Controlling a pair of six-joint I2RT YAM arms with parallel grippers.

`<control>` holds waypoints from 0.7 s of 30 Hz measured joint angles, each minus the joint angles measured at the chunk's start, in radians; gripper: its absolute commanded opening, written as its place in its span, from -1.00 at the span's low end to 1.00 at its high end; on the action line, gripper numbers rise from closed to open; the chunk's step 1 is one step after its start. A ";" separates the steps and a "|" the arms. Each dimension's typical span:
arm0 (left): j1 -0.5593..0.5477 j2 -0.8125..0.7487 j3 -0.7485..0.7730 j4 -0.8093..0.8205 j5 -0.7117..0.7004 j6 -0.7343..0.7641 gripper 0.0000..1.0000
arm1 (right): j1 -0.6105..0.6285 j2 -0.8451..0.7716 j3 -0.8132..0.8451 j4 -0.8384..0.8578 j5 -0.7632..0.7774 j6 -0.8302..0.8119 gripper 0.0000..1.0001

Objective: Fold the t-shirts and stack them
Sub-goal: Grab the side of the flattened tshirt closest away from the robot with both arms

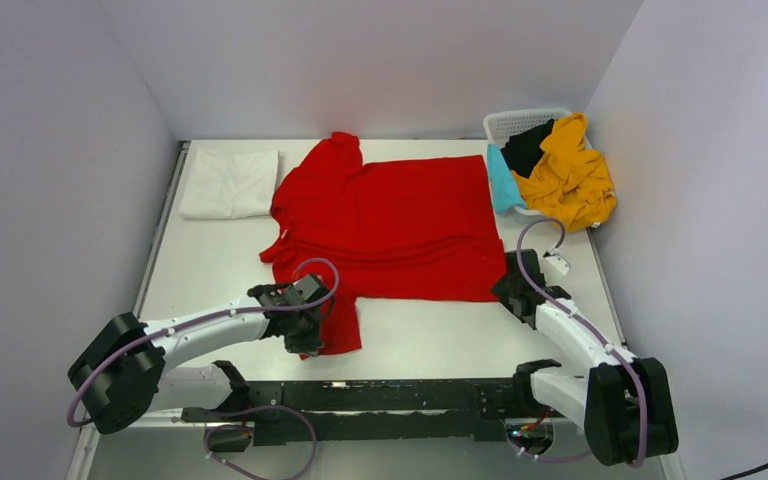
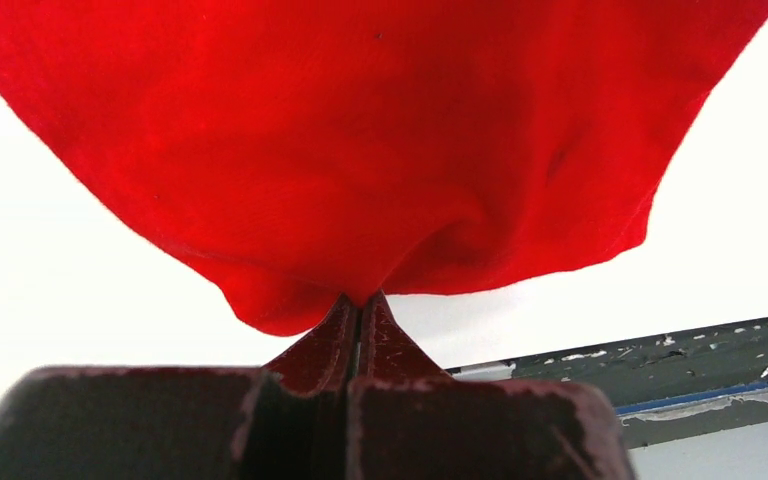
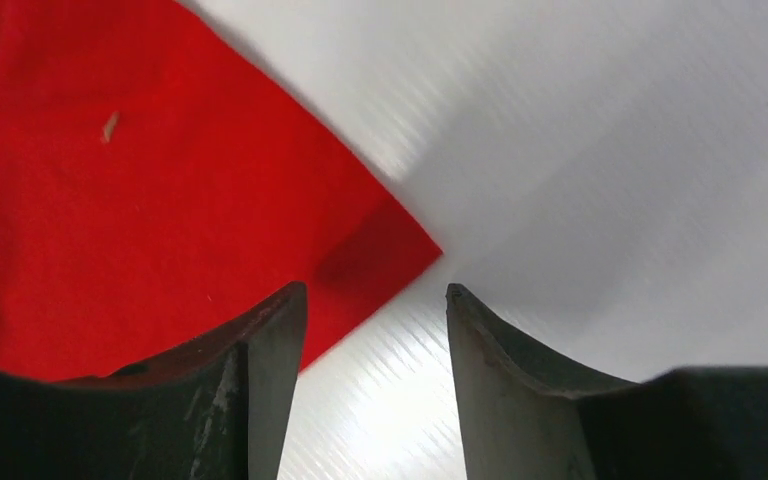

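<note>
My left claw [image 2: 360, 302] is pinched tight on a bunch of the red shirt [image 1: 390, 220]. The shirt lies spread on the tabletop [image 1: 210, 270]. My right claw [image 3: 375, 300] stands apart at the shirt's near right corner, holding nothing. From above, my wrist hides its tips.

Left arm [image 1: 195, 328] runs from lower left of top view toward ctr, forearm low and approx level. Left gripper [image 1: 306, 338]: fingers [image 2: 325, 345] pressed together, pinching a fold of the red t-shirt [image 2: 360, 150]. Right arm [image 1: 582, 342] goes from lower right up and leftward, wrist bent down. Right gripper [image 1: 513, 285]: fingers [image 3: 260, 380] apart w/ a clear gap btwn tips, pointing down.
</note>
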 measured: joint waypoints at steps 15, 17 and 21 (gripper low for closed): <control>0.000 0.001 0.000 0.031 0.015 0.000 -1.00 | -0.057 0.148 0.038 0.163 -0.066 -0.058 -1.00; 0.000 -0.012 -0.005 0.026 0.014 0.000 -1.00 | -0.058 0.127 0.045 0.107 -0.101 -0.064 -1.00; 0.000 -0.091 -0.032 -0.038 0.027 -0.004 -1.00 | -0.056 0.042 0.062 -0.075 -0.151 -0.074 -1.00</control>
